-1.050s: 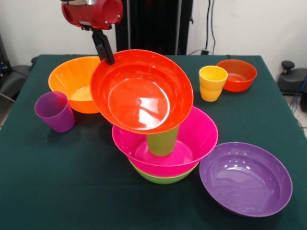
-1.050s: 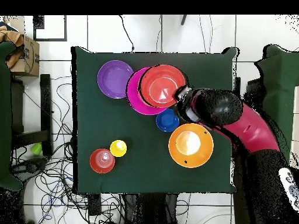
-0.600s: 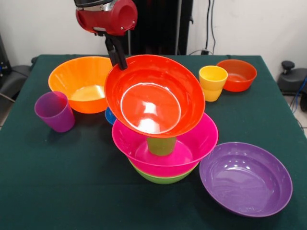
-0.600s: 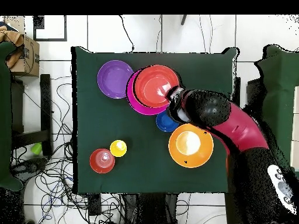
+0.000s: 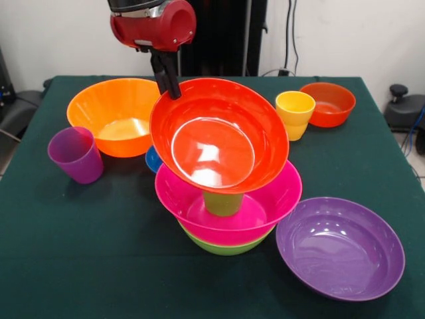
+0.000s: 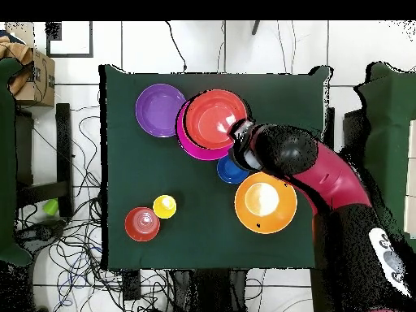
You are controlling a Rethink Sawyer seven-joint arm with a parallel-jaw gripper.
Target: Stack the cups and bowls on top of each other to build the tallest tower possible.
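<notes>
My gripper [image 5: 170,91] is shut on the far-left rim of the large red-orange bowl [image 5: 219,136]. That bowl hangs tilted toward the camera, right over the green cup [image 5: 222,203]. The cup stands upright inside the pink bowl [image 5: 282,189], which is nested in the lime green bowl [image 5: 226,248]. I cannot tell whether the held bowl touches the cup. From above, the red-orange bowl [image 6: 215,118] covers most of the pink bowl [image 6: 187,138], with the gripper [image 6: 239,136] at its edge.
A large orange bowl [image 5: 109,113], a purple cup [image 5: 74,154] and a small blue bowl [image 5: 152,160] lie left of the stack. Back right are a yellow cup [image 5: 294,114] and a small red-orange bowl [image 5: 329,103]. A purple bowl [image 5: 340,247] sits front right.
The arm has carried the red-orange bowl slightly rightward in the front view, still over the green cup. Everything else stayed put.
</notes>
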